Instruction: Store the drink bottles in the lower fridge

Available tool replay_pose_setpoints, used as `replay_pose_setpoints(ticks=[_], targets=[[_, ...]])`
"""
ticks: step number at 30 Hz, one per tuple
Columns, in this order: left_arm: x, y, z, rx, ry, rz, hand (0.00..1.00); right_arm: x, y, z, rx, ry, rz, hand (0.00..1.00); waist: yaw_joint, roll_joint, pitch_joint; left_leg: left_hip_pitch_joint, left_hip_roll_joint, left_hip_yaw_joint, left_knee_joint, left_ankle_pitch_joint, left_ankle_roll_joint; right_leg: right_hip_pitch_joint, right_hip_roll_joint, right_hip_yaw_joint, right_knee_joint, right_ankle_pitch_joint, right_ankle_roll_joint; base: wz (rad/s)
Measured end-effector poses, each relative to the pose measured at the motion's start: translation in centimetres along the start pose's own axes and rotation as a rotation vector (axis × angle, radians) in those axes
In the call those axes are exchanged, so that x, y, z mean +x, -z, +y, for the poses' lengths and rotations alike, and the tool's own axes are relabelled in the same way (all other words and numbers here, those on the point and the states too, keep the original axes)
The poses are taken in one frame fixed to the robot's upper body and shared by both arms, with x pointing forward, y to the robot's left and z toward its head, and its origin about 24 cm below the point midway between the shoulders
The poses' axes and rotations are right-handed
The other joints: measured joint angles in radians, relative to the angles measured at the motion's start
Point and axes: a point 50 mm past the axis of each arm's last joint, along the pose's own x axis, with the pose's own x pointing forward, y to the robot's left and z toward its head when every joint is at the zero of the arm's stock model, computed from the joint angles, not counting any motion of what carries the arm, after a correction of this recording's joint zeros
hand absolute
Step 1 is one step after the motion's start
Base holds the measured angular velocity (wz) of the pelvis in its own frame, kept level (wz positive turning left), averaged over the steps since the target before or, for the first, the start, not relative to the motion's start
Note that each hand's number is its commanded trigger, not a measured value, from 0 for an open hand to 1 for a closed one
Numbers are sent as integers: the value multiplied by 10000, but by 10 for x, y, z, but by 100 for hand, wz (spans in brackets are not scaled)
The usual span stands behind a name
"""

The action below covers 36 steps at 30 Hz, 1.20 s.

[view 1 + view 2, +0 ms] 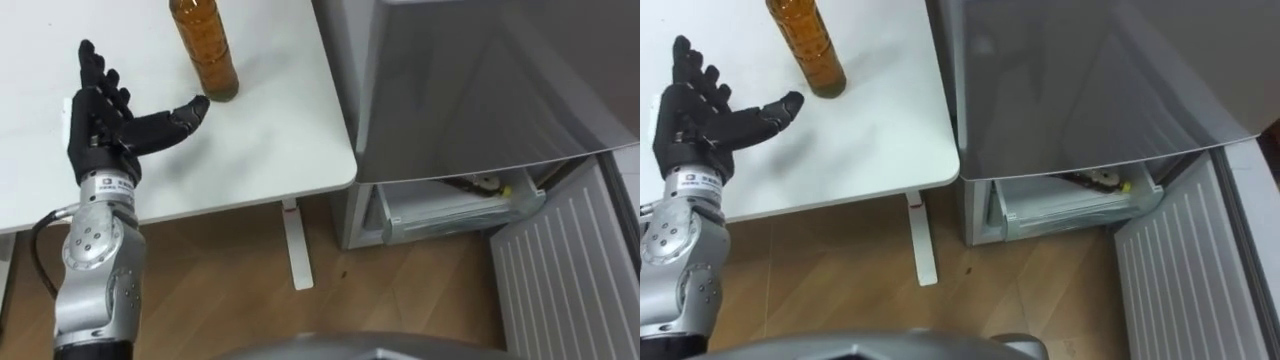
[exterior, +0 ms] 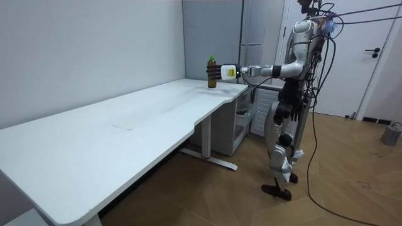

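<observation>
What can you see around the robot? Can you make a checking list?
Surface: white table.
Job's things: one bottle of brown drink, upright on the table near its fridge-side edge.
Clutter: a dark item with a yellow end in the open fridge drawer; a grey bin on the floor.
Hands: left hand open above the table, thumb close to the bottle's base.
Cables: nothing seen besides the robot's own.
Surroundings: grey fridge beside the table, lower door swung open, drawer showing; wooden floor.
</observation>
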Motion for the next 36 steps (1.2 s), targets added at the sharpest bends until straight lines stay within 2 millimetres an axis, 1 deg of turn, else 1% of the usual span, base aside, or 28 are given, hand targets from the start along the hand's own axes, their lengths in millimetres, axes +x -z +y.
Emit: replay_pose_setpoints(ticks=[3,6,9,11,17,22,27,29,30,32,34,35,36], targets=[[5,-2,-3,-331,51,13,0,0,4,2,4,-51,120,0,-5,-5,5,109,6,8,7,0,0,12,6,11,-1,0,0,-1],[16,-5,-6,-768,39,-13,0,0,6,6,14,-123,153,0,5,22,9,133,26,124,-10,0,0,20,20,108,2,2,-3,-10],[23,-6,-8,-1009,50,-12,0,0,7,8,35,-176,129,0,-1,73,11,142,45,216,-28,-4,2,17,37,216,1,17,-22,-11],[27,-5,-9,-1034,28,79,0,0,9,9,51,-175,109,0,-14,158,13,141,57,249,-49,-4,1,15,54,258,-3,34,-34,-7],[28,-2,-8,-1216,-26,267,0,0,14,8,69,-36,160,0,-37,398,33,147,84,385,-137,-3,-1,-74,79,337,-4,40,-43,-6],[29,-2,-6,-1075,-3,401,0,0,12,8,81,-43,93,0,-54,468,-2,147,101,516,-165,0,-5,-135,78,388,-7,41,-44,-5],[30,0,-2,-972,-86,628,0,0,12,8,228,-47,77,0,-145,341,30,325,114,585,-215,2,-9,-116,97,584,-21,40,-44,-7],[32,2,4,-1205,-329,756,0,0,11,7,470,-47,23,0,-304,256,63,318,119,588,-220,2,-9,-139,107,591,-19,41,-44,-4],[32,2,5,-1267,-383,766,0,0,12,7,514,-45,34,0,-320,237,59,317,123,596,-220,2,-9,-145,113,594,-19,42,-45,-7],[37,2,7,-1433,-527,812,0,-1,19,7,571,-115,304,0,-316,149,31,335,152,677,-222,2,-10,-149,143,723,1,45,-53,-8],[41,2,12,-1485,-760,845,0,-1,22,7,499,-115,402,0,-328,131,16,334,176,764,-246,2,-13,-156,170,828,18,58,-73,-14],[43,1,13,-1503,-831,849,0,-1,23,6,418,-110,437,0,-333,158,0,328,183,797,-259,1,-14,-171,177,859,71,62,-79,-15],[43,0,14,-1520,-854,834,0,-1,24,5,434,-128,453,0,-346,156,3,324,183,808,-261,1,-14,-202,177,862,114,62,-79,-11]])
